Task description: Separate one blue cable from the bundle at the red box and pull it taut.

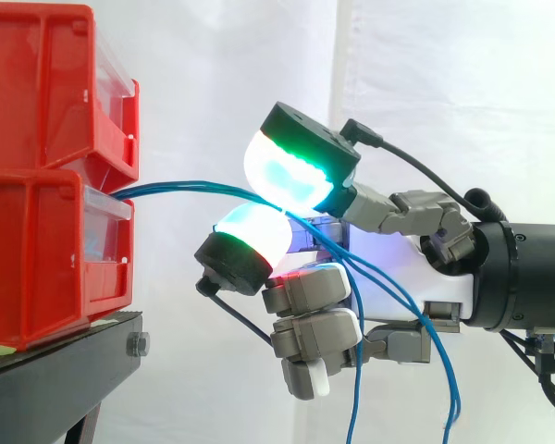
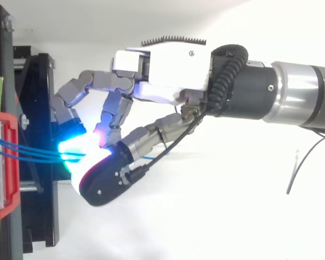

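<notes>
Side view: the blue cables (image 1: 185, 186) leave the lower red box (image 1: 37, 268) and run almost level to the hand (image 2: 168, 70), in a shallow arch from box to fingers (image 1: 296, 171). Two glowing pads are closed on them, one above and one below. Behind the fingers the strands hang slack. I cannot tell whether one is singled out. The box lies straight ahead of the fingers, so I reckon tautening means drawing back along that line.
</notes>
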